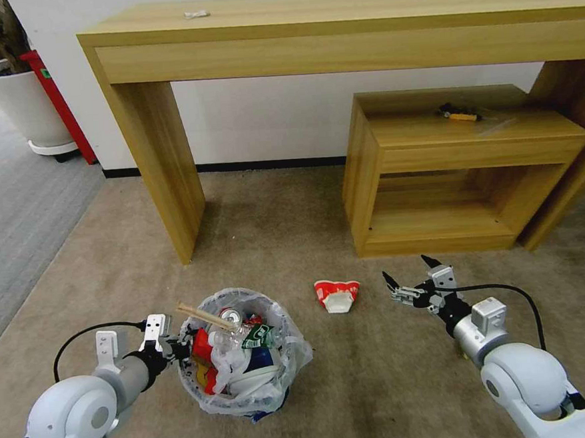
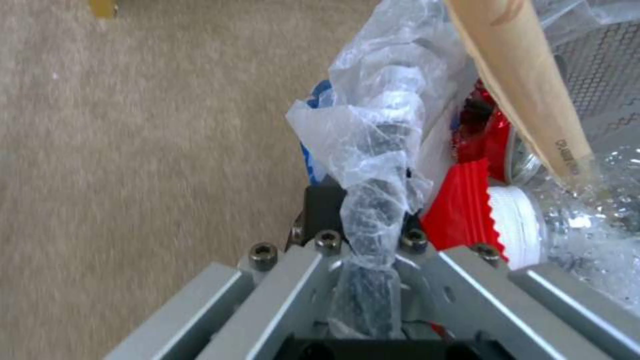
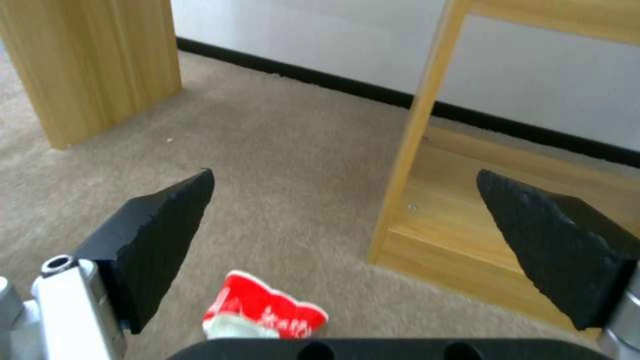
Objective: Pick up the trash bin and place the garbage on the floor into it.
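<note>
Beige carpet by the wooden console, one piece of litter left out.

Left gripper [image 1: 176, 345] has its fingers clamped on the bagged rim of the trash bin [image 1: 244, 352], probably so it can be carried along; it's stuffed already. Right gripper [image 1: 411, 279] hovers with fingers spread wide just beside the red-white paper cup [image 1: 336, 294], not yet lined up for a grab. Bin's base is mostly hidden under the bag.
</note>
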Tool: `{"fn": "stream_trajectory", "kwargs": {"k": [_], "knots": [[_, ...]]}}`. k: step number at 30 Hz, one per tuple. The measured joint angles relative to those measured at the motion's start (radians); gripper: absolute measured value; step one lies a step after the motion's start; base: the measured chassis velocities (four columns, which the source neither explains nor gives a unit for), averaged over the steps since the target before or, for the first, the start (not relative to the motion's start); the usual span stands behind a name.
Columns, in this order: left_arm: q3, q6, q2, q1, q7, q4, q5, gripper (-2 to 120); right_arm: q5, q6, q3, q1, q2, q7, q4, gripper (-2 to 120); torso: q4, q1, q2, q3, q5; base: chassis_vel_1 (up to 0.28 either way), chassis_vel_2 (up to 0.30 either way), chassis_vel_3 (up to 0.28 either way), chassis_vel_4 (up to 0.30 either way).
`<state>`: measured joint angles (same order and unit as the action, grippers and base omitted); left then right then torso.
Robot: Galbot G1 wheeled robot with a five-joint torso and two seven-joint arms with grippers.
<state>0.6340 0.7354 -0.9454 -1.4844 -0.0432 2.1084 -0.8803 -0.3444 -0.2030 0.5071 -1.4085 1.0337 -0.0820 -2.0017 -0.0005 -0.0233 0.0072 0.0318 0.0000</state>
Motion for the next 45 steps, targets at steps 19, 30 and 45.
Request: {"fn": "stream_trajectory", "kwargs": {"k": [19, 30, 45], "knots": [[-0.017, 0.0, 0.012, 0.028, 0.011, -0.013, -0.01, 0, 0.022, -0.173, -0.21, 0.22, -0.103, -0.24, 0.44, 100, -0.0009, 0.0, 0.0, 0.0, -0.0004, -0.114, 0.135, 0.102, -0.125], [-0.006, 0.0, 0.011, 0.019, 0.034, -0.007, -0.012, 0, 0.199, -0.146, -0.347, 0.293, -0.109, -0.293, 0.528, 100, -0.0002, 0.0, 0.0, 0.0, -0.0003, -0.003, -0.003, -0.005, 0.001], [-0.005, 0.0, 0.006, 0.012, 0.028, 0.023, -0.011, 0, 0.24, -0.118, -0.429, 0.401, -0.048, -0.329, 0.665, 71, -0.0002, 0.0, 0.0, 0.0, -0.0003, 0.0, 0.0, 0.0, 0.0]]}}
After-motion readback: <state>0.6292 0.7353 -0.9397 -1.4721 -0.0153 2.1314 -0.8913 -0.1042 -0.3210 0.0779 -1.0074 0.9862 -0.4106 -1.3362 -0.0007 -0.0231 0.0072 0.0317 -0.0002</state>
